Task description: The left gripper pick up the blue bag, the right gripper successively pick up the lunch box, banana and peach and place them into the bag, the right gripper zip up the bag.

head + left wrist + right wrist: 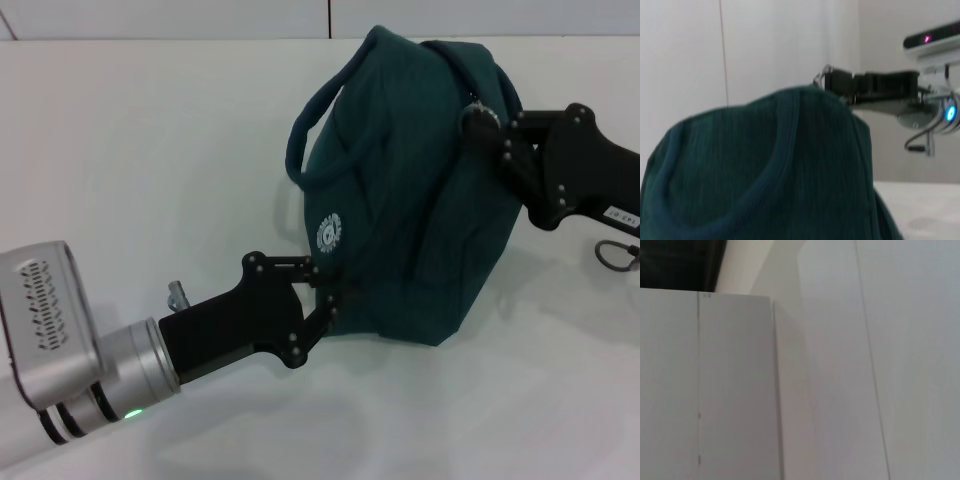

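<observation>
The blue bag (400, 200) stands off the white table, bulging, with its loop handles at the top and its white round logo facing me. My left gripper (325, 300) is slightly open by the fabric at the bag's lower near edge. At the bag's top far corner my right gripper (487, 125) is shut on the zipper's ring pull. In the left wrist view the bag (765, 170) fills the foreground and the right gripper (832, 85) sits at its crest with the metal ring at its tip. The lunch box, banana and peach are out of view.
White table (150, 150) spreads to the left of and in front of the bag. A small grey metal piece (178, 293) is fixed to the left arm. The right wrist view holds only a white wall and panel.
</observation>
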Robot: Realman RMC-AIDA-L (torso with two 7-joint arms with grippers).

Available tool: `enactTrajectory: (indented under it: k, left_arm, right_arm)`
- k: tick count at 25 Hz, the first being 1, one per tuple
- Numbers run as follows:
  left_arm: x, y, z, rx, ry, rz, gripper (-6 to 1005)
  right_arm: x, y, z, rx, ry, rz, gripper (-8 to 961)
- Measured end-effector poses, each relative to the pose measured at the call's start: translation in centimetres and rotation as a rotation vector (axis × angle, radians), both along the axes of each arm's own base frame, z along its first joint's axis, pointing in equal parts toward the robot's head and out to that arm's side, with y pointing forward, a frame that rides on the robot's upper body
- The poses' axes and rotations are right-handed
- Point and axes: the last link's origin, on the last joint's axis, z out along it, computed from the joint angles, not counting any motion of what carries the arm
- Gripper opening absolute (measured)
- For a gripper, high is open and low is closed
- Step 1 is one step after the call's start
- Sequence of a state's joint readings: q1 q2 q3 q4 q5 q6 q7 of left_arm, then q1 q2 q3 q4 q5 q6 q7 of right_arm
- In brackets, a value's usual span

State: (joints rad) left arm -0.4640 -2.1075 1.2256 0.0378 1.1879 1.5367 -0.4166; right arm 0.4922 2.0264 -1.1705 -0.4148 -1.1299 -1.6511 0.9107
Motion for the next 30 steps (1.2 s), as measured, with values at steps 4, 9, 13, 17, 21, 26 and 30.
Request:
enactTrajectory:
  k: [4,9,13,17,21,26,30]
  left_arm:
    - [0.8,-0.3,0.5,-0.003,-0.062,-0.034,180]
    - [1.8,-0.2,1.4,-0.004,-0.144,-0.052,214]
    - [2.5,0.6,1.6,-0.049,-0.194,-0.024,363]
    - [3.2,1.7,1.6,-0.104,-0.226,0.018,554]
    - [3.6,2.4,1.5,-0.111,-0.245,0.050,597]
    - [3.8,2.7,1.7,-0.105,-0.263,0.058,545]
    - [3.9,2.8,1.8,-0.095,-0.262,0.050,456]
  right_arm:
    - [-0.1,-0.4,-0.1,-0.002,0.002,0.021,15]
    - [-0.1,-0.5,-0.1,-0.003,0.005,0.032,15]
    - [-0.3,-0.6,-0.3,-0.001,0.000,0.046,15]
    - [-0.4,-0.6,-0.5,0.009,0.003,0.053,15]
    - [-0.6,-0.6,-0.7,0.013,0.003,0.059,15]
    - [-0.6,-0.7,-0.7,0.010,0.002,0.058,15]
    - [-0.4,-0.8,-0.8,0.010,0.001,0.051,14]
